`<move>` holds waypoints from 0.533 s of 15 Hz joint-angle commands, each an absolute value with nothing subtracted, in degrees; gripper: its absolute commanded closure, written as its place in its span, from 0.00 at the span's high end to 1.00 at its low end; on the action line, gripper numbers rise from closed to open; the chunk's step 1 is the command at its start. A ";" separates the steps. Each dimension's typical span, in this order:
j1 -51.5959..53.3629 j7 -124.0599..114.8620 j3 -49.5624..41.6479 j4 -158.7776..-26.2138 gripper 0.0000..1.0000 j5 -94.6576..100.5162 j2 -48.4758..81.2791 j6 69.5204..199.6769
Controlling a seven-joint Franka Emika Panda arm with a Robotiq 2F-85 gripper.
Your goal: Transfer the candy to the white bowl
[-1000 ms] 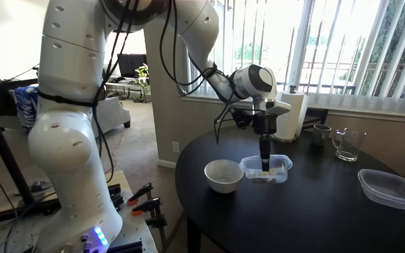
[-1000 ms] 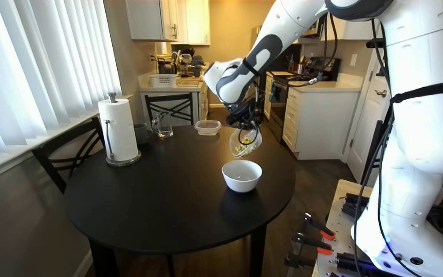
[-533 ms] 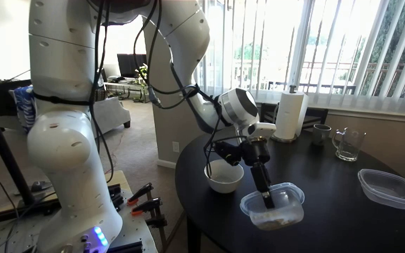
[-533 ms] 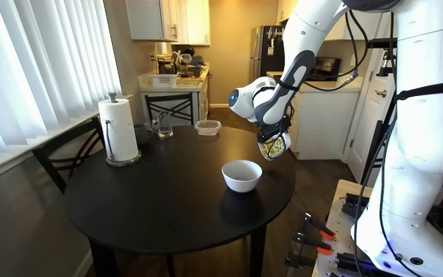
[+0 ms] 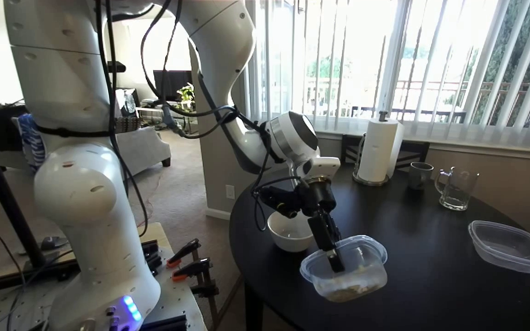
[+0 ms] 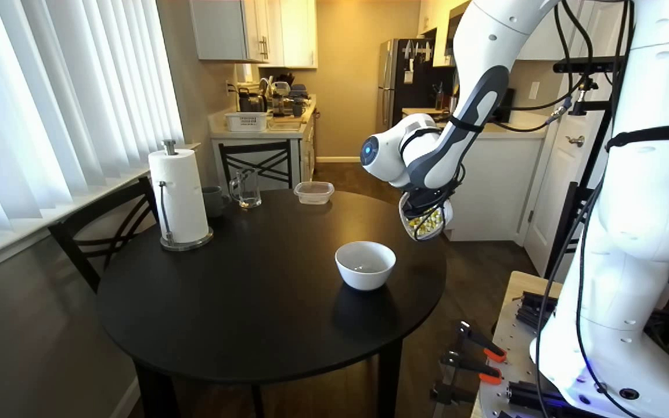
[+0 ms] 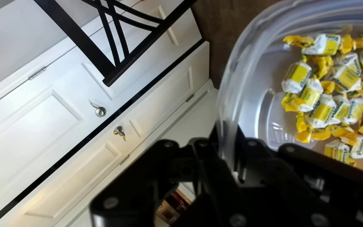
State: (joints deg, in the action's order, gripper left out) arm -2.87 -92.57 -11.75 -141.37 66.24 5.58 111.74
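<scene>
The candy (image 7: 329, 91) is a heap of yellow-and-white wrapped pieces inside a clear plastic container (image 5: 352, 280). It also shows in an exterior view (image 6: 426, 223). My gripper (image 5: 337, 263) is shut on the container's rim, one finger on each side of the wall, as the wrist view (image 7: 227, 138) shows. The container is tilted and held in the air near the table's edge. The white bowl (image 6: 365, 278) stands upright on the table and also shows in an exterior view (image 5: 290, 241), partly behind the gripper. I see no candy in it. It is out of the wrist view.
The round black table (image 6: 241, 302) carries a paper towel roll (image 6: 179, 197), a grey mug (image 6: 212, 201), a glass mug (image 6: 246, 188) and a second clear container (image 6: 314, 193). Black chairs stand around the table. Cables hang loosely along the arm.
My gripper has carried the container from close beside the white bowl to farther off from it, toward the table's edge. It stays shut on the rim. The bowl has not moved.
</scene>
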 commanded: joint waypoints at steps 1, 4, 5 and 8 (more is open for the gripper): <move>-4.14 -92.79 -9.55 -146.65 0.01 66.27 -2.76 110.96; -2.97 -93.02 -7.44 -149.01 0.01 65.89 -6.81 109.25; -2.54 -93.16 -6.51 -149.29 0.01 65.49 -7.60 108.61; -0.36 -92.93 -2.56 -148.17 0.01 62.88 -8.91 105.09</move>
